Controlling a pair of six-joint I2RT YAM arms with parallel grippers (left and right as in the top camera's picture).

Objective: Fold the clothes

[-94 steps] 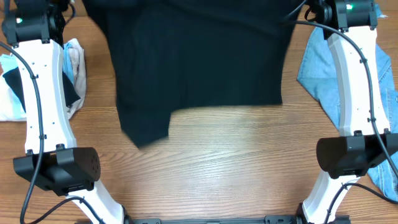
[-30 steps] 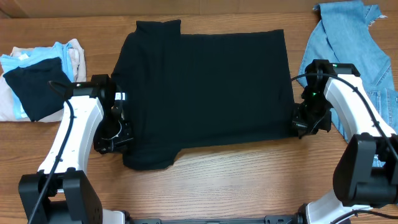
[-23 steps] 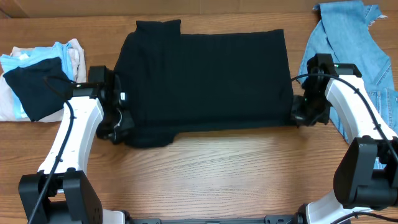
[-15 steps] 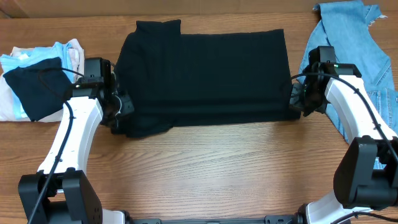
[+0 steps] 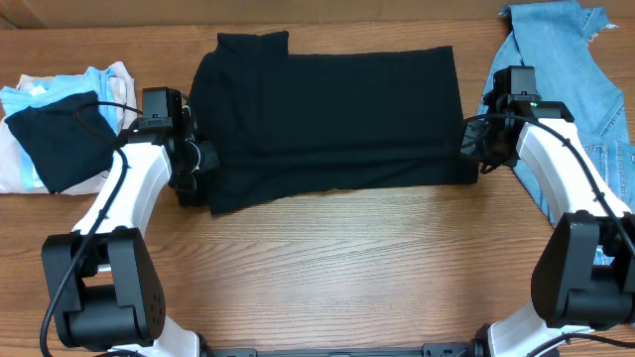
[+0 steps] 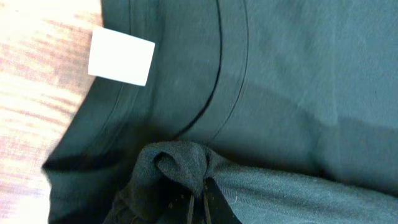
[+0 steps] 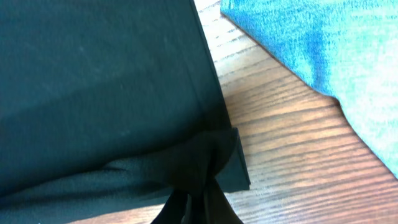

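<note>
The near hem has travelled farther back over the black T-shirt (image 5: 327, 109), which lies spread across the table (image 5: 347, 268). The left gripper (image 5: 201, 164) and right gripper (image 5: 474, 149) each pinch a bunched hem corner tight.

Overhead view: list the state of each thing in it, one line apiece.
Plain black short-sleeved T-shirt, spread on the table, near edge pinched up at both ends.
Left gripper, shut on the T-shirt's edge.
Right gripper, shut on the T-shirt's edge.
Light-blue denim jeans, unfolded, rumpled.
Pale blue and beige garments, folded in a pile.
</note>
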